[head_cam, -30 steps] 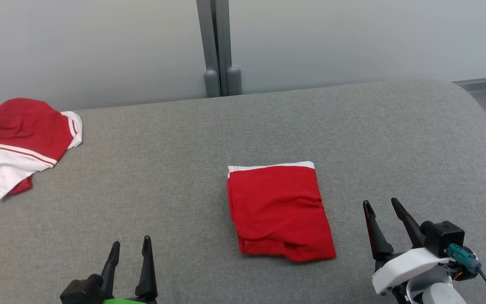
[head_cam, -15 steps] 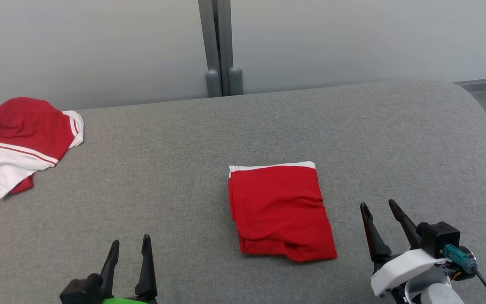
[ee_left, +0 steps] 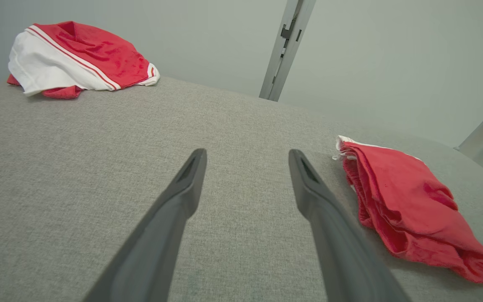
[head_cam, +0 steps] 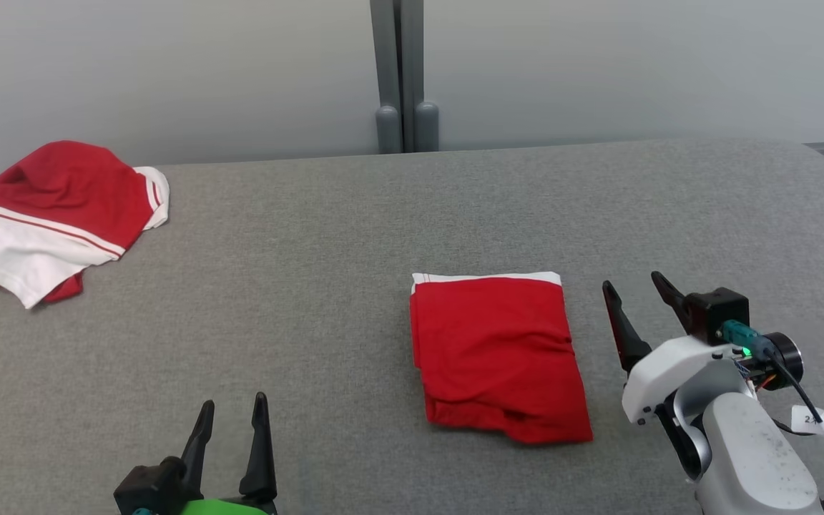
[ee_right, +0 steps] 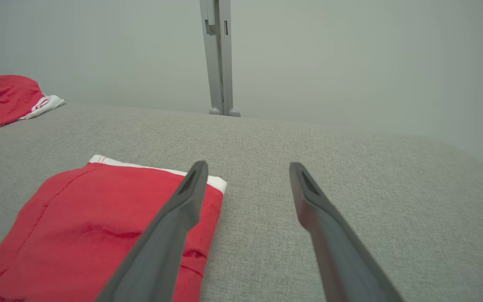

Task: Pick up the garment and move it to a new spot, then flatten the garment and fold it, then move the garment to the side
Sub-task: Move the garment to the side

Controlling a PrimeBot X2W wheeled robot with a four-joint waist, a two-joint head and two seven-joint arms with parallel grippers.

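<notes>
Head view: folded red cloth garment with white waistband strip [head_cam: 501, 354] lying flat on grey fabric-covered worktop [head_cam: 326, 214], right of centre, waistband on the far side. Already squared into a neat stack, so probably at the last step, the move to the side.

Right jaws: apart, empty, just beside garment's right edge, level with the far corner. In right wrist view, one finger [ee_right: 170, 226] crossing over the garment's right border; touching or hovering, cannot tell.

Left jaws: apart, empty, low at near left, well apart from the garment.

Handling, judged:
- Light, soft, limp; no stiffness to carry its own shape.
- Not fragile; no harm from a firm pinch.
- Several loose layers, seen stacked along the left edge in left wrist view; likely to slip and fall open if only the top layer is caught.
- Cloth on cloth worktop: expect drag and bunching if slid rather than lifted.
- Best hold: pinch through the full thickness at an edge, ideally right and left sides together, keeping the stack level. Bulkier rumpled near edge [head_cam: 519, 425] looks less tidy to grip.

Count:
- Garments: two. One folded; one crumpled red-and-white garment [head_cam: 61, 214] at far left corner.
- Pairs of jaws: two.
- Grey upright post [head_cam: 398, 71] behind worktop: one.
</notes>
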